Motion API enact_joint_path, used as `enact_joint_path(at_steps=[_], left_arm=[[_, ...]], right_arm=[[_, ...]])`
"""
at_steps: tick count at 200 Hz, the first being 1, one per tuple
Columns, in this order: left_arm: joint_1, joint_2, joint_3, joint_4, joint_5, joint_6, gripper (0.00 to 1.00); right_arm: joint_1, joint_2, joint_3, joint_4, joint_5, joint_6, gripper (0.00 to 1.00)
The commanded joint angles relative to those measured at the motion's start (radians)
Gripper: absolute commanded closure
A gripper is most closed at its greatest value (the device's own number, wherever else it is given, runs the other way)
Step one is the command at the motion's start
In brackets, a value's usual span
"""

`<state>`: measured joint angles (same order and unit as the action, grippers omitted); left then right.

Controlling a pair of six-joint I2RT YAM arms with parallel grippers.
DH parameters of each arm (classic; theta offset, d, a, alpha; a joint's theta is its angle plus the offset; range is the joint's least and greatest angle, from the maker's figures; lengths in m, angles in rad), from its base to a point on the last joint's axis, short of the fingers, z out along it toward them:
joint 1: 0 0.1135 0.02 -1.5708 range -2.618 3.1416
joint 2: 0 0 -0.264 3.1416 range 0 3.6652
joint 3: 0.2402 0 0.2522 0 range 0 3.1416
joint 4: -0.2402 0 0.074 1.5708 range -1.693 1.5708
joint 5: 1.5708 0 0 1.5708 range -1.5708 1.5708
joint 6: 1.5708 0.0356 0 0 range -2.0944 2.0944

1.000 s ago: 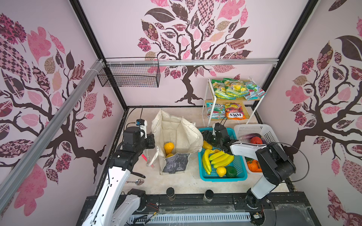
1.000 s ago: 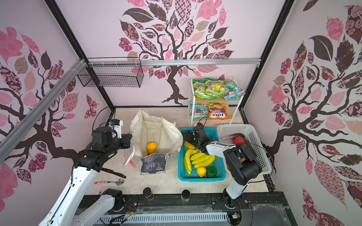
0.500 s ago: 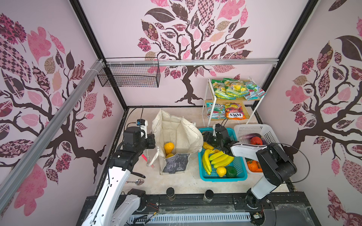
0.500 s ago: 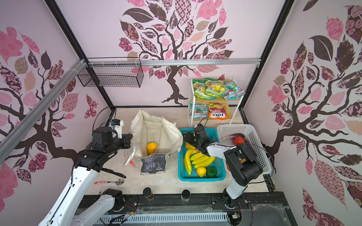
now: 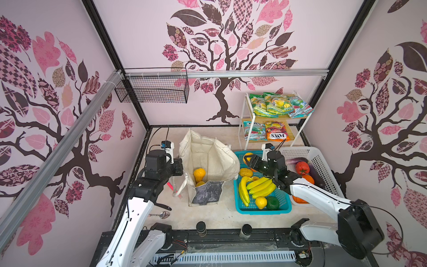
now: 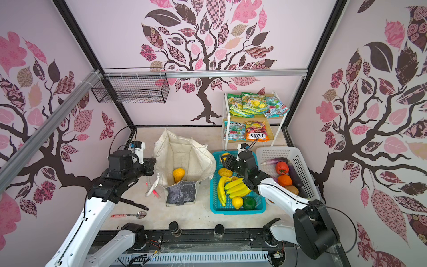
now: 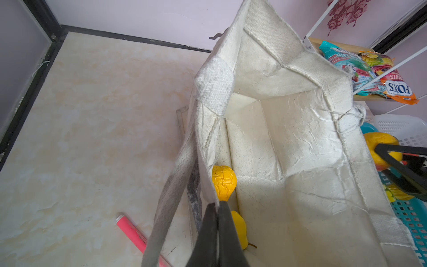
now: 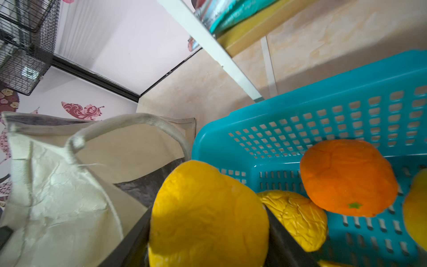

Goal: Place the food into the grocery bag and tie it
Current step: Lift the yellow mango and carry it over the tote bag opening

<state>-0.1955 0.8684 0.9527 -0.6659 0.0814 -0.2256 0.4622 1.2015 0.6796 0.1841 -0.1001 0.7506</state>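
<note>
The cream grocery bag (image 5: 208,154) (image 6: 184,152) stands open in the middle, with two yellow fruits (image 5: 199,173) (image 7: 223,182) on its floor. My left gripper (image 5: 181,165) (image 6: 152,165) (image 7: 218,204) is shut on the bag's left rim beside a strap handle. My right gripper (image 5: 248,160) (image 6: 225,160) (image 8: 208,208) is shut on a round yellow fruit (image 8: 203,185) (image 7: 379,142) at the far left corner of the teal basket (image 5: 263,210) (image 6: 238,211), close to the bag's right wall. Bananas (image 5: 258,187), an orange (image 8: 346,175) and other fruit lie in that basket.
A white perforated basket (image 5: 323,166) with a tomato and more produce stands right of the teal one. Behind them a white shelf holds snack packets (image 5: 277,104). A pink marker (image 5: 171,186), a spoon (image 5: 161,215) and two jars (image 5: 201,227) lie near the left and front.
My right gripper's jaws have closed in around the yellow fruit and lifted it over the basket's far corner. The left arm and the bag have not moved.
</note>
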Motion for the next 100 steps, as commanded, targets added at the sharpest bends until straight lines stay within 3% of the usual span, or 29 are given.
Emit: enact_joint_path(at_steps=[1,25,58,100], left_arm=[[-0.005,-0.015,-0.008,0.004,-0.005,0.015,1.0],[-0.004,-0.019,-0.011,0.006,-0.011,0.014,1.0],[-0.004,-0.007,-0.007,0.0,-0.001,0.017,1.0],[-0.005,-0.019,-0.007,-0.001,-0.012,0.016,1.0]], right_arm=[[-0.006,-0.101,0.044,-0.119,0.034,-0.054,0.36],[-0.006,-0.162,0.102,-0.216,0.055,-0.097,0.35],[0.01,-0.154,0.197,-0.295,-0.035,-0.144,0.35],[0.233,0.016,0.395,-0.393,0.044,-0.236,0.36]])
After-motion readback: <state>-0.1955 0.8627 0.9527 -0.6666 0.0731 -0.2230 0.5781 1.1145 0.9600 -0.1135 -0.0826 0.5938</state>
